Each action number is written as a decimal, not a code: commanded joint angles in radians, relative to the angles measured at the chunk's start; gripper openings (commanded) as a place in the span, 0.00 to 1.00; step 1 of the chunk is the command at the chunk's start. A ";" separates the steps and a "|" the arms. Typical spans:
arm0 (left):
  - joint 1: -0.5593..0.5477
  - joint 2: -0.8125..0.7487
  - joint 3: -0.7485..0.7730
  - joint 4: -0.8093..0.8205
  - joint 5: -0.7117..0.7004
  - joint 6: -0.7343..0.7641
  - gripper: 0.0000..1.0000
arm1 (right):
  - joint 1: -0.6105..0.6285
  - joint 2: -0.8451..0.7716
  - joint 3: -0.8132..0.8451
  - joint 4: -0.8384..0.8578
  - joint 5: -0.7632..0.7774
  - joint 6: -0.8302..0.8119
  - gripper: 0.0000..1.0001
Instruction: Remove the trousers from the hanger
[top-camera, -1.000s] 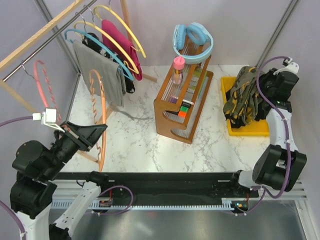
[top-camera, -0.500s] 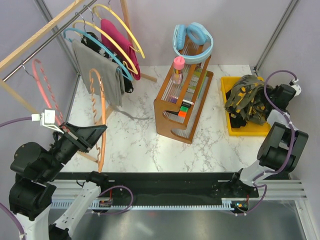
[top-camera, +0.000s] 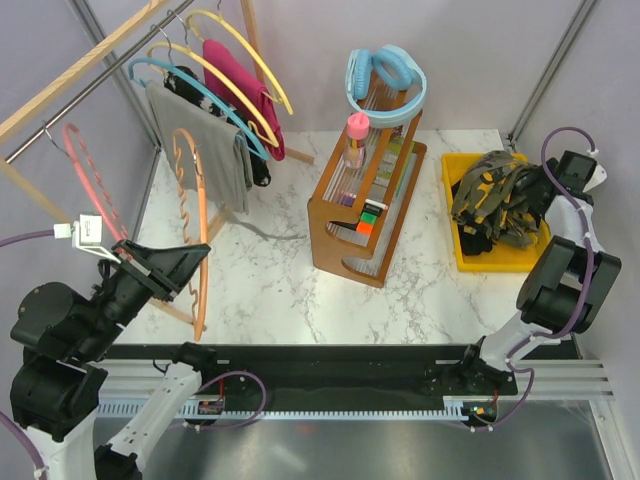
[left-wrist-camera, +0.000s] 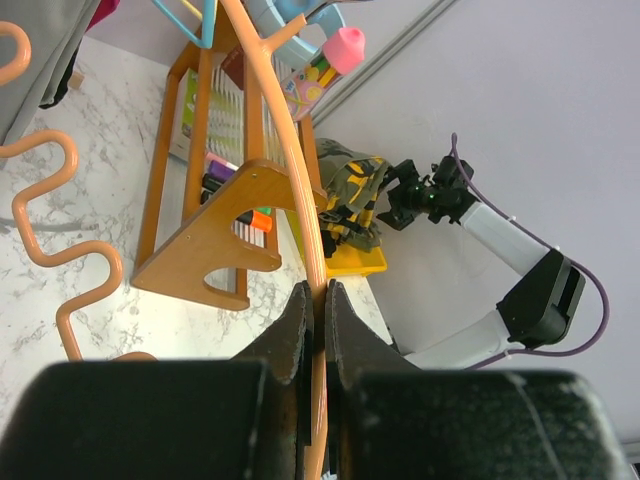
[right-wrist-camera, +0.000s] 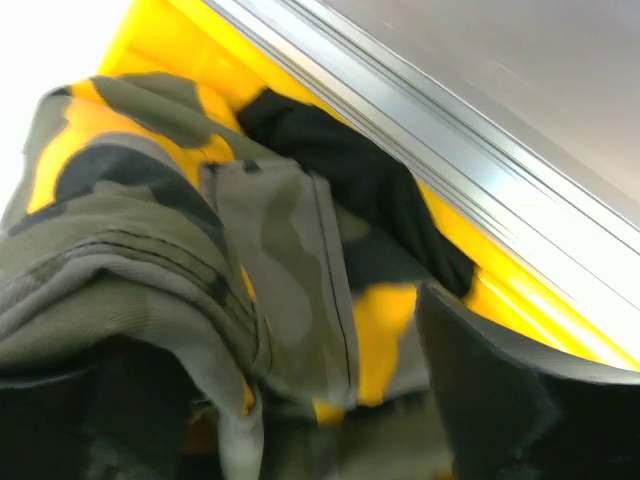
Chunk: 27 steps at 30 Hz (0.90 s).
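Observation:
The camouflage trousers (top-camera: 495, 190) lie bunched over the black trousers (top-camera: 478, 238) in the yellow bin (top-camera: 500, 263) at the right. My right gripper (top-camera: 543, 188) is at the pile's right side. In the right wrist view the camouflage cloth (right-wrist-camera: 200, 250) fills the space between my wide-open jaws, with black cloth (right-wrist-camera: 350, 170) behind it, and one dark finger (right-wrist-camera: 500, 400) stands clear of it. My left gripper (left-wrist-camera: 318, 300) is shut on the bare orange hanger (left-wrist-camera: 290, 170), held over the table's front left (top-camera: 200, 240).
A wooden rack (top-camera: 365, 215) with blue headphones (top-camera: 385, 80) and a pink-capped bottle (top-camera: 356, 135) stands mid-table. At the back left a rail carries hangers with a grey garment (top-camera: 200, 150) and a magenta one (top-camera: 245, 90). A pink hanger (top-camera: 90, 180) hangs nearer.
My right gripper has opened and let go of the camouflage trousers, which have settled into the bin. That arm has come down and toward the table's front. The left gripper has held the hanger almost still.

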 joint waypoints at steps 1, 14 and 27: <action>0.003 0.024 0.053 0.056 -0.013 0.010 0.02 | 0.025 -0.107 0.091 -0.271 0.151 -0.022 0.98; 0.003 0.096 0.150 0.055 -0.134 -0.016 0.02 | 0.166 -0.361 0.223 -0.577 0.441 -0.053 0.98; 0.003 0.138 0.107 0.191 -0.403 -0.120 0.02 | 0.358 -0.567 0.358 -0.543 0.204 -0.079 0.98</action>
